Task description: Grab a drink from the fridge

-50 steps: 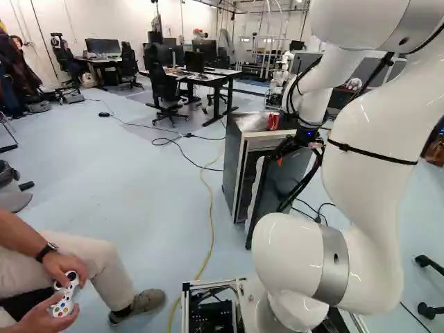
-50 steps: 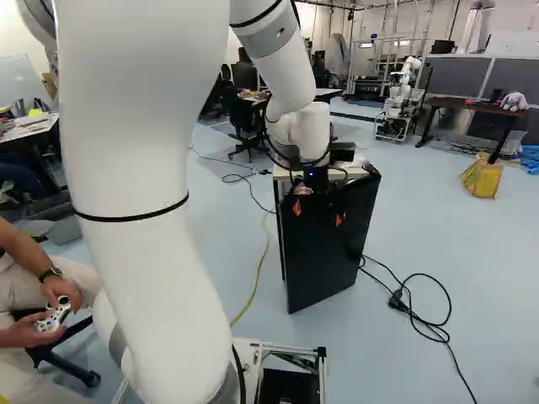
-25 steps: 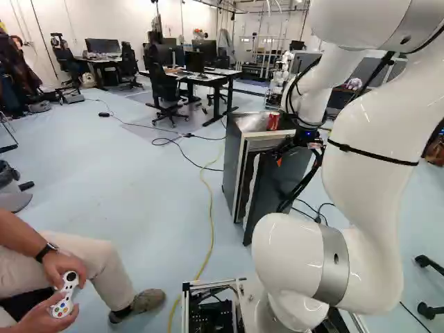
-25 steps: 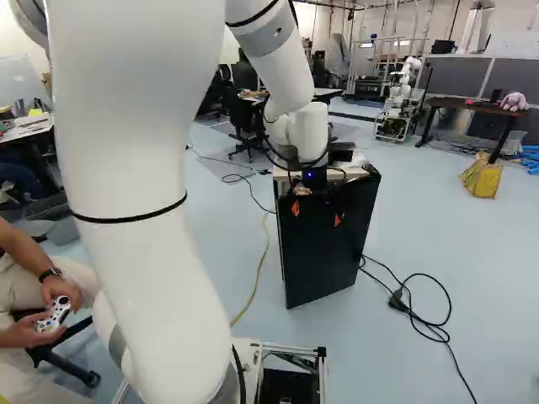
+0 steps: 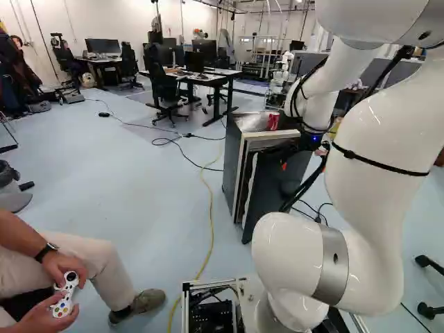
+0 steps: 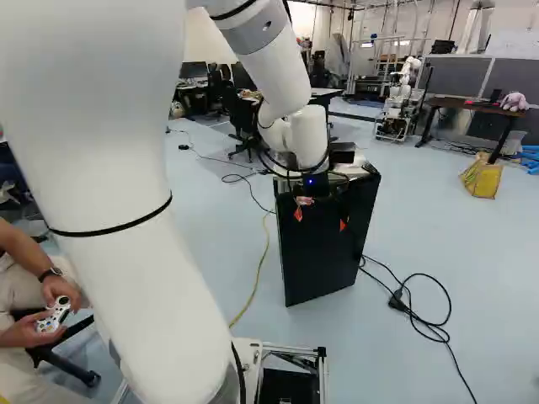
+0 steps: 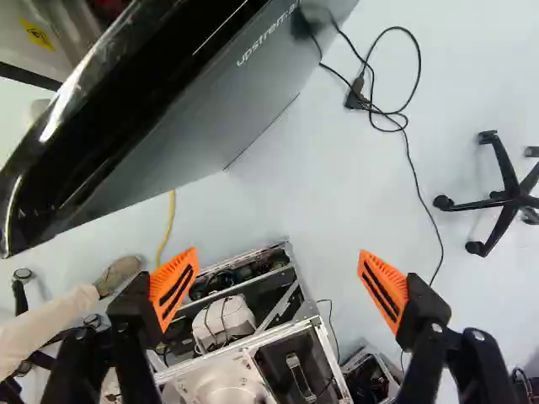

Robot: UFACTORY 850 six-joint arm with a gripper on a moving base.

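My gripper (image 6: 320, 220) hangs fingers down before the dark fridge door (image 6: 333, 261) in the right base view. Its wrist view shows the gripper (image 7: 280, 288) open, with nothing between the orange pads. The door's glossy top edge and grey face (image 7: 227, 105) lie ahead of the fingers, apart from them. In the left base view the fridge (image 5: 234, 163) has its door (image 5: 267, 201) ajar, a narrow dark gap beside the pale door edge. A red can (image 5: 273, 122) stands on the fridge top. The fridge's inside is hidden, and no drink shows in there.
A seated person (image 5: 62, 277) with a controller is at the left. Black cables (image 6: 413, 307) lie right of the fridge, a yellow cable (image 6: 257, 278) left of it. A wheeled chair base (image 7: 505, 198) shows in the wrist view. Another robot (image 6: 404, 93) stands farther back.
The fridge door has swung slightly toward the body, mostly in the earlier half second. My arm has shifted, and the gripper has come a little lower in the right base view. The base has stayed put.
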